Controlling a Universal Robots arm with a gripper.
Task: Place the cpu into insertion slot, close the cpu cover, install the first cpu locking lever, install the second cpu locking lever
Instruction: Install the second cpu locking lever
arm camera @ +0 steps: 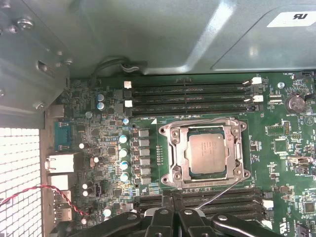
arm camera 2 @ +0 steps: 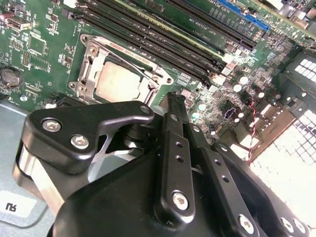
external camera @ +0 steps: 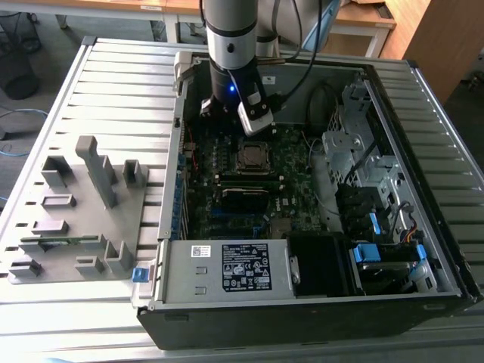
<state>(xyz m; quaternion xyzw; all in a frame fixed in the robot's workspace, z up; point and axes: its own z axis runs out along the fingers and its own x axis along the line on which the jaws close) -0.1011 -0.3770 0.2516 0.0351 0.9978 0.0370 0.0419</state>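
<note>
The cpu (arm camera: 207, 153) lies flat in the insertion slot (arm camera: 168, 180), its silver top showing through the window of the cpu cover (arm camera: 178, 153), which is down over it. One thin wire locking lever (arm camera: 197, 121) runs along the socket's side by the memory slots. A second lever (arm camera: 219, 193) slants off the opposite side toward my gripper (arm camera: 176, 211). The gripper is shut with nothing in it and hovers just beside the socket. In the second wrist view its tip (arm camera 2: 173, 98) sits close to the cpu (arm camera 2: 116, 81) and cover (arm camera 2: 91, 64). In the exterior view the gripper (external camera: 224, 113) hangs above the cpu (external camera: 251, 156).
Long black memory slots (arm camera: 192, 94) flank the socket on two sides. The case's metal wall (arm camera: 148, 34) rises close by. A power supply (external camera: 227, 268), a drive cage (external camera: 363, 151) and a red-black cable (arm camera: 49, 190) crowd the case. A grey fixture plate (external camera: 76, 204) lies outside it.
</note>
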